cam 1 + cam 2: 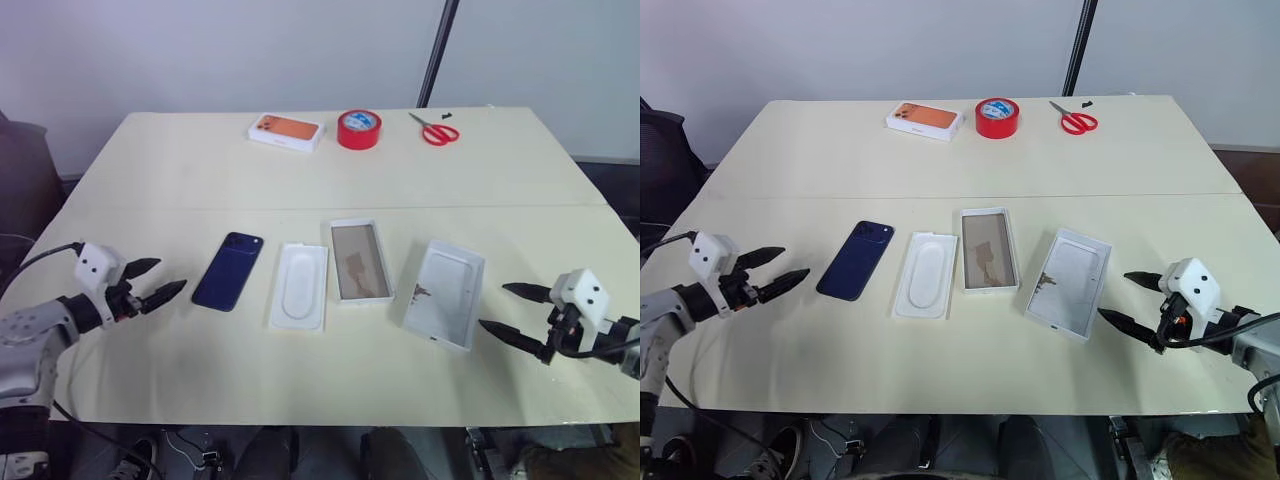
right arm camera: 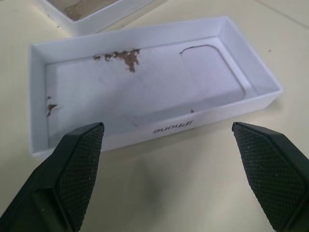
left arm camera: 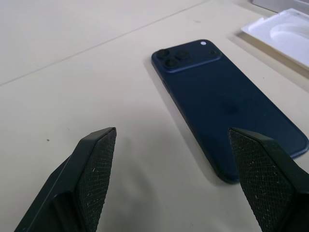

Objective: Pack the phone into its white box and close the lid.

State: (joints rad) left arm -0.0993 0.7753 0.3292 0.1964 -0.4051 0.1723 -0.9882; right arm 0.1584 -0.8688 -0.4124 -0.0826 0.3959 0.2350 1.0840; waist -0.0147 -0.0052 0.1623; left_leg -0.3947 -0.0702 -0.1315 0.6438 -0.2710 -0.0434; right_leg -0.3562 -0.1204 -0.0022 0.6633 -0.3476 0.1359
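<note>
The phone lies camera-side up on the desk, just ahead of the released left gripper, clear of its black fingers. To its right lie a white insert, the white box and the lid, inner side up, in a row. The right gripper, also released, hovers just beside the lid

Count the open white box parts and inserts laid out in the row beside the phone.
3. A white insert tray lies right beside the phone; the white box with a brownish inside is next; the lid, upside down, lies nearest the right gripper. None looks hidden.
</note>
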